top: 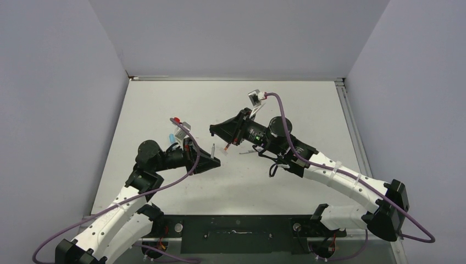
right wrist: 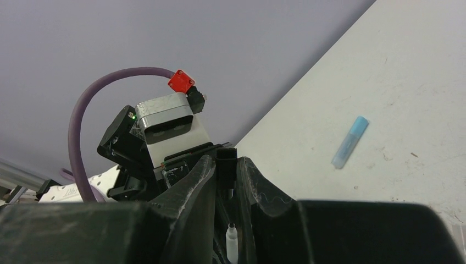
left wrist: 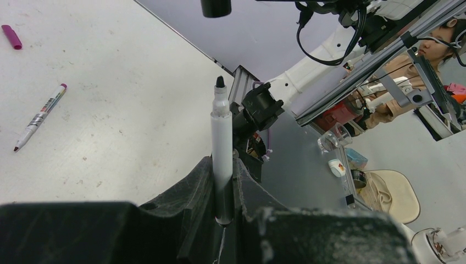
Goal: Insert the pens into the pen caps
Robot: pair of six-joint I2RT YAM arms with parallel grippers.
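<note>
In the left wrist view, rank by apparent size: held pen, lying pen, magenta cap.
1. Held pen, though it is nearest, so its lead is unsure.
2. Lying pen.
3. Magenta cap.

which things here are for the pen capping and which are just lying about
For the job:
held pen
black cap above its tip
loose pen
purple cap
blue cap

Just lying about, off the table:
cup
beige seat
</note>
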